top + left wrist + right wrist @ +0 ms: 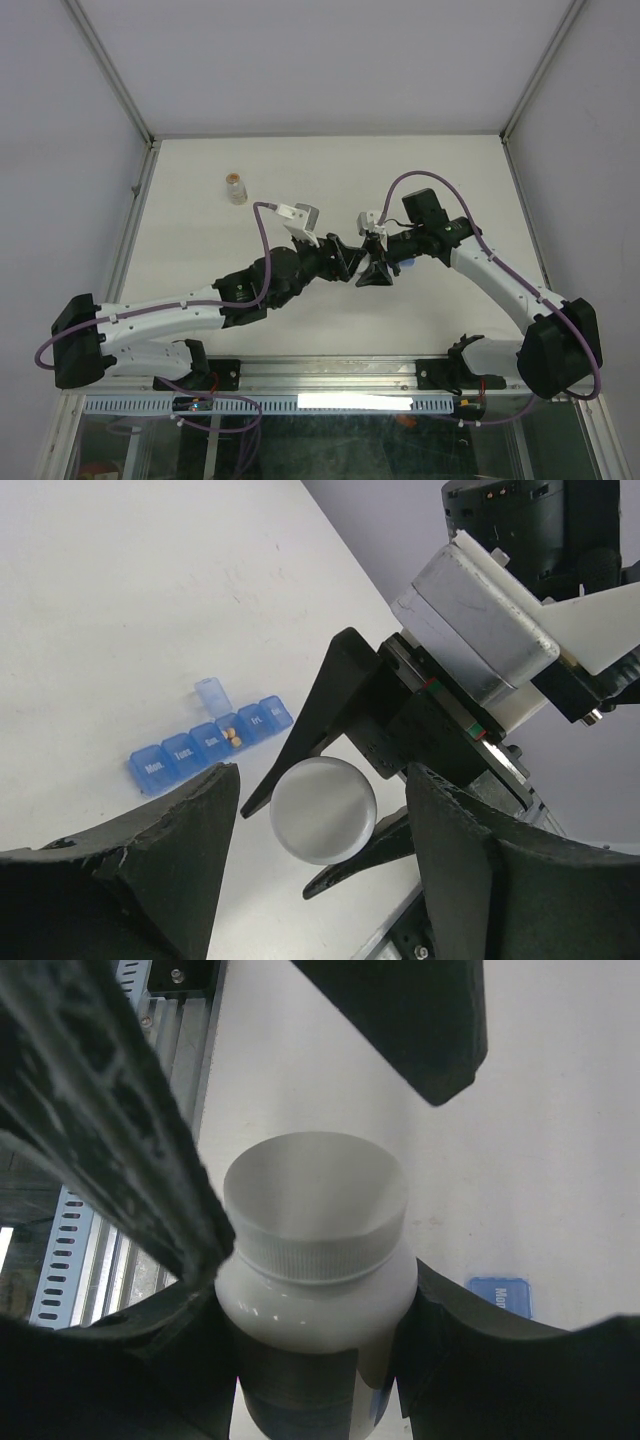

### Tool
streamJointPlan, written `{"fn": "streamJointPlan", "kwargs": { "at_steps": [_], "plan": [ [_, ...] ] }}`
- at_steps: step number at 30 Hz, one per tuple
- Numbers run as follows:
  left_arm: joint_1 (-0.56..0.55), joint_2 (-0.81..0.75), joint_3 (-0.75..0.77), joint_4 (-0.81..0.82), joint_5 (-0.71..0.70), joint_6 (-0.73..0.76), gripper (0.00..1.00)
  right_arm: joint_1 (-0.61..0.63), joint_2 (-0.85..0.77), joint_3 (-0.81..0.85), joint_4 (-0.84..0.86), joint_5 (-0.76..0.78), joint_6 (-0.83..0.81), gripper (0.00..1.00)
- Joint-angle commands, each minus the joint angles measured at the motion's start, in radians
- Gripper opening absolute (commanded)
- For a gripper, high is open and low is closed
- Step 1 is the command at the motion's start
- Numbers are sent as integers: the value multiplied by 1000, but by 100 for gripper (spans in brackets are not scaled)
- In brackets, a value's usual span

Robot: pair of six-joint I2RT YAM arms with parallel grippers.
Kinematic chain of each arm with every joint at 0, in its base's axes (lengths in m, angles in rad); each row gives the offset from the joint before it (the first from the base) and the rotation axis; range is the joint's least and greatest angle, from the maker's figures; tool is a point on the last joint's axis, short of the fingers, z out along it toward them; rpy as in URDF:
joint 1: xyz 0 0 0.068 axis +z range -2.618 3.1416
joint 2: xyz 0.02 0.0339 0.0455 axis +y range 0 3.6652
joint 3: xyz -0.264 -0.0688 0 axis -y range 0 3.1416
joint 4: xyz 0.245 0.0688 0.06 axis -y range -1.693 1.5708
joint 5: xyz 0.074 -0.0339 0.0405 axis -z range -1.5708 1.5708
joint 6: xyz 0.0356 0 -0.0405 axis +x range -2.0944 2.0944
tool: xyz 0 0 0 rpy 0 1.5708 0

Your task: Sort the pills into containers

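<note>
Blue translucent plastic: the pill organiser is a straight row of joined square compartments with day names printed on top.
One compartment: its lid is flipped up on the far side, and small tan pills lie inside.
Position: flat on the white table, with neither arm touching it.
Relative to the left gripper: it lies past the tip of the finger on the left of that view, outside the jaws.
Left gripper state: its jaws stand apart on either side of the white cap.
Right gripper: it is clamped on the white bottle, which is held off the table.
Right wrist view: the organiser's "Mon" end shows on the table beside the bottle.
</note>
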Motion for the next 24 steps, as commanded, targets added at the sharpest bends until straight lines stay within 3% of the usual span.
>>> {"fn": "streamJointPlan", "kwargs": {
  "at_steps": [1,13,20,24],
  "plan": [
    [-19,30,73,-15,-8,18,66,-1,-6,45,37,-31,-2,0],
    [-21,74,104,-55,20,31,60,-2,-10,44,37,-33,-2,0],
    [-23,85,111,-68,62,40,42,-1,-8,46,37,-31,0,0],
    [-21,75,98,-64,109,75,26,-2,-10,45,37,-31,0,0]
  ]
}}
